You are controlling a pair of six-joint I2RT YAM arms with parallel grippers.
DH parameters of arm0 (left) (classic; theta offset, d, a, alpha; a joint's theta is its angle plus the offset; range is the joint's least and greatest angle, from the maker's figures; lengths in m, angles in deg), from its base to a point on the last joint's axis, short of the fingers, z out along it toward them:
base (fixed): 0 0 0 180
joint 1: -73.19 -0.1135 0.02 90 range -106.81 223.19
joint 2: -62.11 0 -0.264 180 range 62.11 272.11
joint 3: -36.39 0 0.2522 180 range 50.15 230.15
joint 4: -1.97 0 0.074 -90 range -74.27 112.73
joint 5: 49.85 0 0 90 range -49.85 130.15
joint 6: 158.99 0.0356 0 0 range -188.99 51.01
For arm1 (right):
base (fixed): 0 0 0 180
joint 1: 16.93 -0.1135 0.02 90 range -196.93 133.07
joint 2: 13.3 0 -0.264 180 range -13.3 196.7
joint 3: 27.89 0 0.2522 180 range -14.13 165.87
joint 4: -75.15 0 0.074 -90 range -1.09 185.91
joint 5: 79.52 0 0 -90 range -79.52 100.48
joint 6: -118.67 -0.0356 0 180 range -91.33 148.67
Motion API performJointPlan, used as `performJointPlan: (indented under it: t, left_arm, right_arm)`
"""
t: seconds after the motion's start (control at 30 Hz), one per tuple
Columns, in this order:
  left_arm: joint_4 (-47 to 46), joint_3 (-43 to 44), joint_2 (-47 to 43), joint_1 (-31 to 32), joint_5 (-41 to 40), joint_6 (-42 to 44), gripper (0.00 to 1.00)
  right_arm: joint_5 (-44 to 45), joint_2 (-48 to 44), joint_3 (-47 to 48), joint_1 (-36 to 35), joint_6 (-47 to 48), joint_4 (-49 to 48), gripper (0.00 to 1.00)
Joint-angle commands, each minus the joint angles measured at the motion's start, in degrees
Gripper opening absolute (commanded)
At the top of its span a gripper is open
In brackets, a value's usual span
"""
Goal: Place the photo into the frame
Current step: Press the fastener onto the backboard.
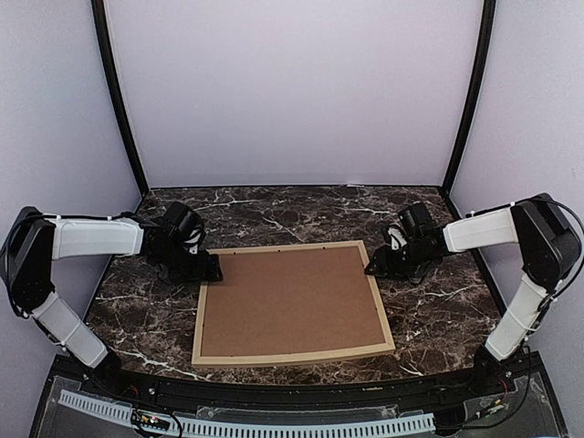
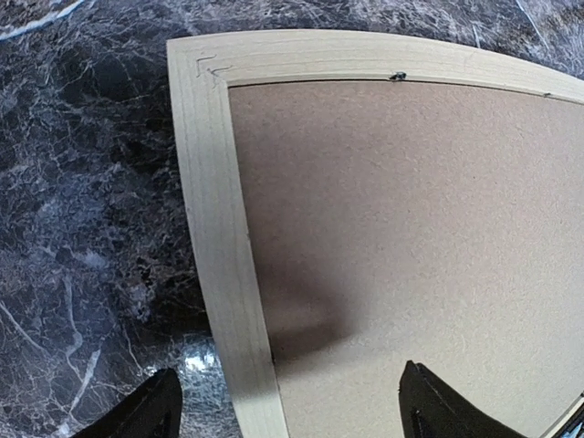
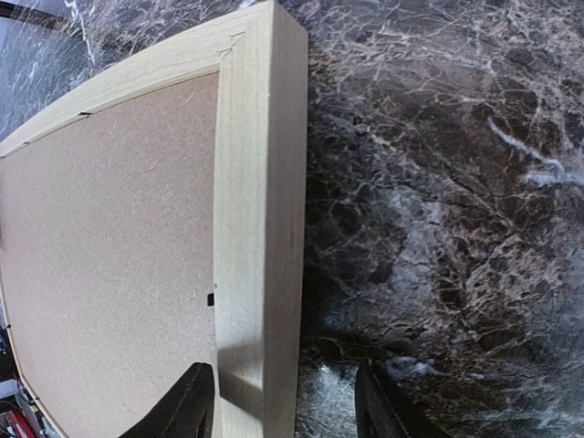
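Frame [image 1: 201,319] flat on marble table [image 1: 274,214], brown backing board [image 1: 287,301] seated inside.

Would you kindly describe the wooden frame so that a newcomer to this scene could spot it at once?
On the dark marble table lies one large flat rectangle, near the front edge. The frame is its thin rim of light natural wood. It surrounds the brown backing board, which is darker and fills the whole middle.
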Motion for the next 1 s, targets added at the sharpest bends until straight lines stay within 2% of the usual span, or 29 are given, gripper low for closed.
performJointPlan:
  t: [0.0, 0.23, 0.33, 0.7, 0.97]
  left_arm:
    - [-3.57, -1.68, -1.09, -2.81, 5.93, 0.78, 0.83]
    - [-4.07, -3.6, -2.42, -6.36, 7.09, 1.48, 0.75]
    - [-1.36, -2.99, -3.01, -7.69, 4.15, 2.5, 0.72]
    - [2.88, -0.95, -1.37, -8.41, -1.73, 4.41, 0.71]
    - [1.55, -1.65, 0.52, -8.37, -0.1, 4.59, 0.7]
  right_arm:
    - [2.5, 0.87, 2.03, -0.35, 1.05, 1.6, 0.53]
    - [1.54, 1.58, 1.96, -0.33, 0.99, 0.96, 0.53]
    - [1.3, 1.82, 1.88, -0.37, 1.01, 0.76, 0.52]
    - [1.0, 2.57, 1.44, -0.37, 1.24, 0.22, 0.52]
    - [0.7, 2.95, 0.92, -0.37, 1.04, -0.35, 0.52]
